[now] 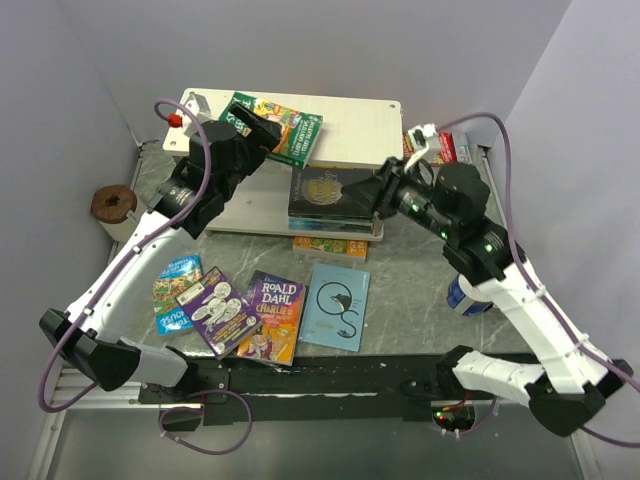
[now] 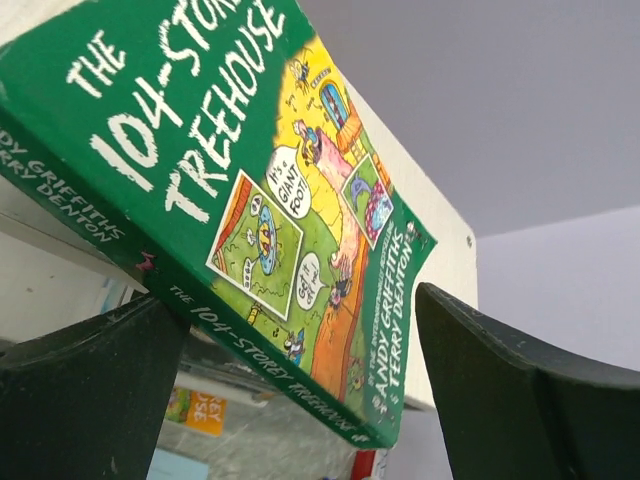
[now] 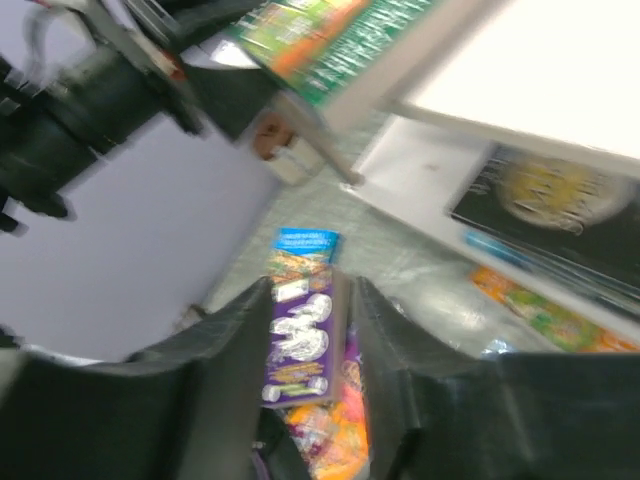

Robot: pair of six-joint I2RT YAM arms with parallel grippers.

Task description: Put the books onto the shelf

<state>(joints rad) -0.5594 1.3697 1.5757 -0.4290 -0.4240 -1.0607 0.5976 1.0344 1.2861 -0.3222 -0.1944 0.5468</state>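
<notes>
The table (image 1: pixel 420 290) carries several books not yet shelved, among them a light blue book (image 1: pixel 337 305), a Roald Dahl book (image 1: pixel 272 318), a purple book (image 1: pixel 220 312) and a blue-green book (image 1: pixel 176 288). On the shelf (image 1: pixel 360 125), a dark starry book (image 1: pixel 325 190) lies on the lower board. A glossy green book (image 1: pixel 295 135) sits askew on the top board, overhanging its edge. Roughly a third looks done. The left hand (image 2: pixel 290 320) gapes wide around the green book's corner, not gripping. The right hand (image 3: pixel 310 300), half closed and blurred, appears empty.

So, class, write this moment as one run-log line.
left gripper open at green book on shelf top | right gripper partly closed by dark book on lower board | more books on table
</notes>
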